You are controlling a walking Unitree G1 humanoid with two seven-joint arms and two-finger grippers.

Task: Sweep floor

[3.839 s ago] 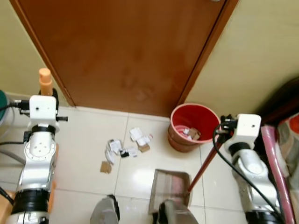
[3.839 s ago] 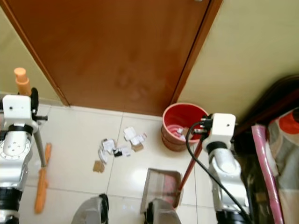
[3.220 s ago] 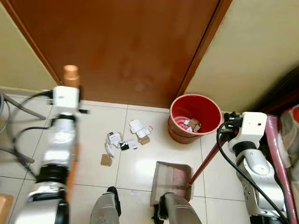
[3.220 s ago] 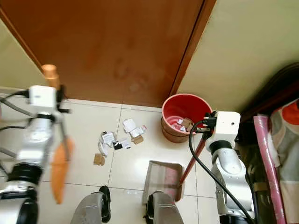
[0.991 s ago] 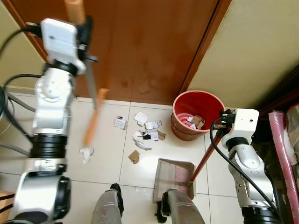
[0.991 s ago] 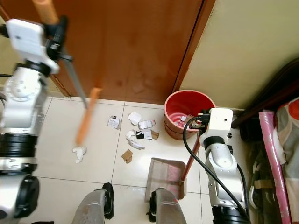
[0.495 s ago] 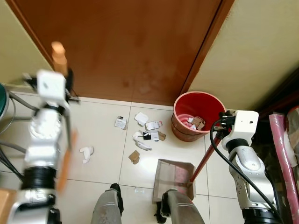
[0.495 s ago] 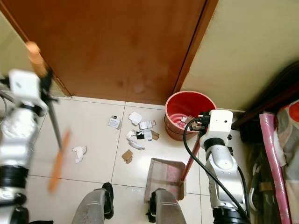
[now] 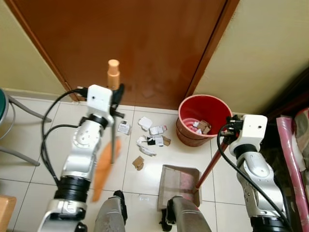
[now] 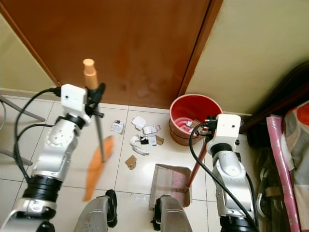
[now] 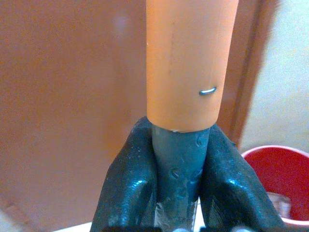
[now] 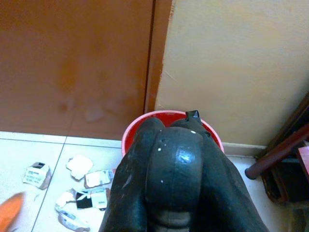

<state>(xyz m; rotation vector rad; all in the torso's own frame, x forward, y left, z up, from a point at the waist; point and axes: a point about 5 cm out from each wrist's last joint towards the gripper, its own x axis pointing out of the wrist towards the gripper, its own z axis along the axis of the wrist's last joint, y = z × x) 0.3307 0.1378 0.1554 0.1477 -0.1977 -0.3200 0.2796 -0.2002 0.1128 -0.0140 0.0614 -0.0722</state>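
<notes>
Dustpan of grey metal [image 9: 179, 184] sits on the tiled floor [image 9: 29, 135] by the robot's feet, its red handle [image 9: 212, 162] clamped in the right gripper [image 12: 169, 159]. Beyond it, the left gripper's [image 11: 176, 164] jaws hold the orange-handled broom [image 10: 99, 157] beside scattered paper and cardboard scraps [image 9: 147, 140]; a red plastic bin [image 9: 203, 125] stands by the brown door [image 9: 135, 43]. Sweeping is underway, and next the bristles should probably push the scraps toward the pan.

light: even, warm indoor | glare: floor tiles [image 9: 145, 181] | blur: broom head [image 9: 104, 169]

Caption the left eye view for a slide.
Left gripper swings broom toward litter; right gripper holds dustpan beside bin.
</notes>
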